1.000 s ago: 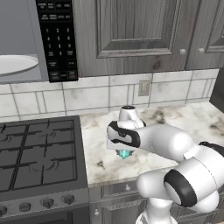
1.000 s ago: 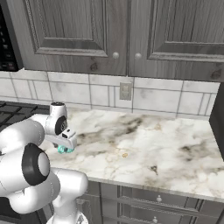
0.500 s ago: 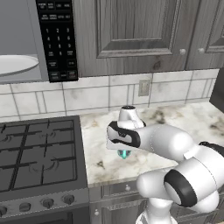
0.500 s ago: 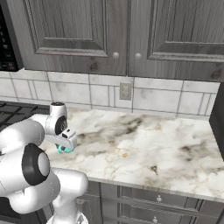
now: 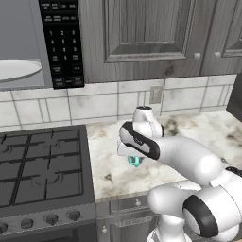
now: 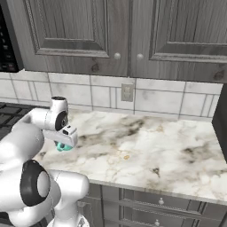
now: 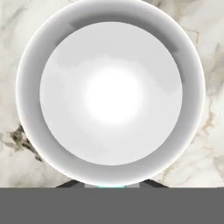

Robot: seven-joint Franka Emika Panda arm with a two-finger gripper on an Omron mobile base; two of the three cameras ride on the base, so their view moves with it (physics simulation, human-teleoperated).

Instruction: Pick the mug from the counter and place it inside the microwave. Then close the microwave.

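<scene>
The claw (image 5: 133, 157) is above the rim of the teal mug (image 5: 134, 161) directly beneath it, on the marble tabletop (image 5: 189, 142).

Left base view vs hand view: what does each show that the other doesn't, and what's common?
Left base view alone: the open microwave with its white turntable plate and keypad, the stove, the cabinets, and the arm reaching down over the counter.

Hand view alone: straight down into the mug's white inside, round rim fully visible.

Both: the mug, a teal sliver under the hand in the left base view, and the marble counter. The gripper is above the mug.
</scene>
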